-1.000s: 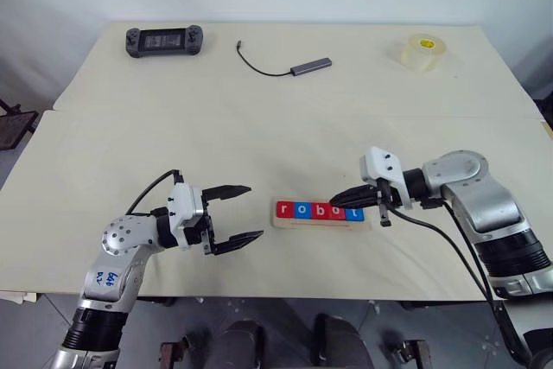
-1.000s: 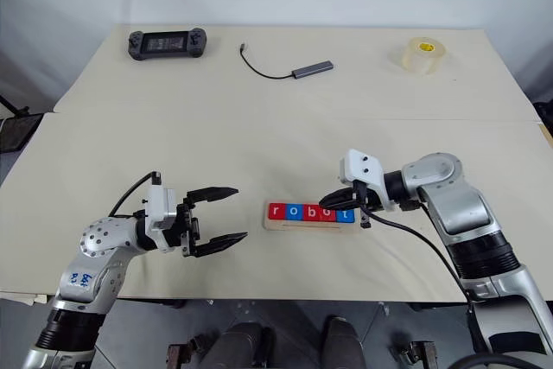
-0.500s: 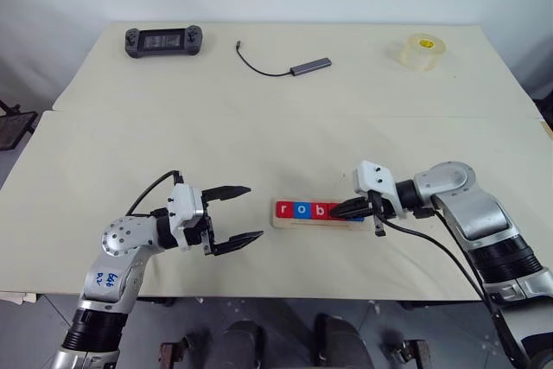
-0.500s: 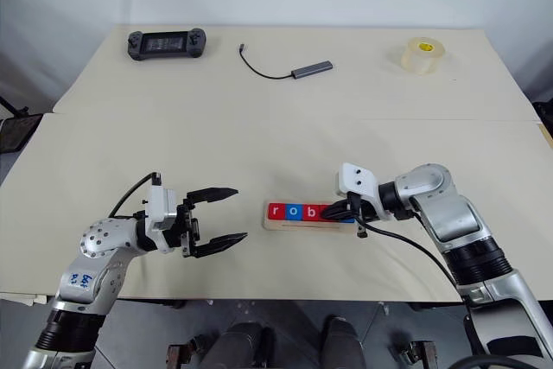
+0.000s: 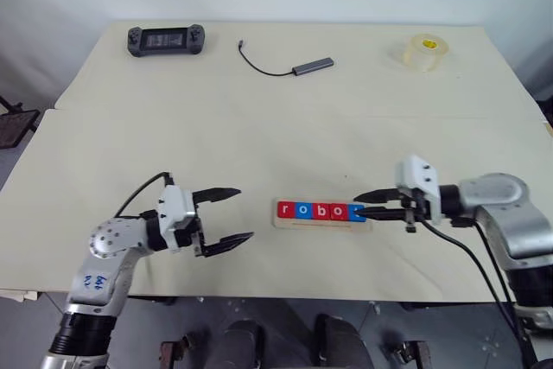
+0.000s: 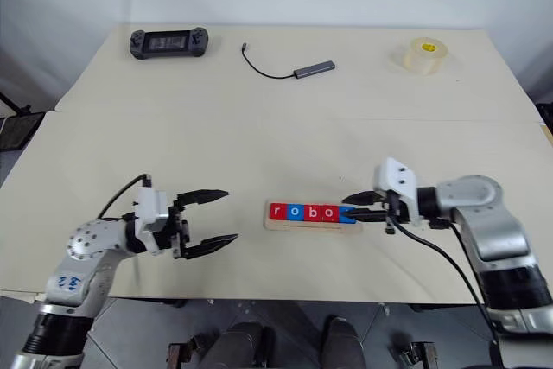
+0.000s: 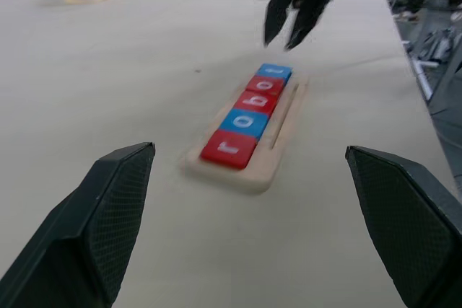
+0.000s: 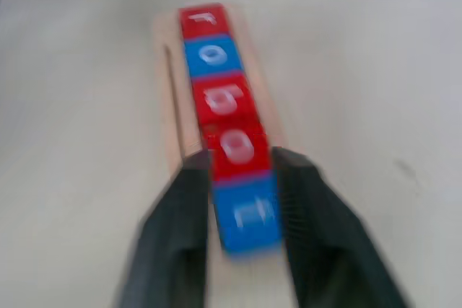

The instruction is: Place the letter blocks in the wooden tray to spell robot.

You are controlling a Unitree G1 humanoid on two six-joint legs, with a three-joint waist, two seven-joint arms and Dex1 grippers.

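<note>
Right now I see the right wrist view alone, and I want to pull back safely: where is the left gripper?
Observer: The left gripper hovers open over the table, off the tray's r end and apart from it.
Operator: Anything else on the table?
Observer: A tape roll, a cable adapter and a game controller lie along the far edge, well away from both arms.
</note>
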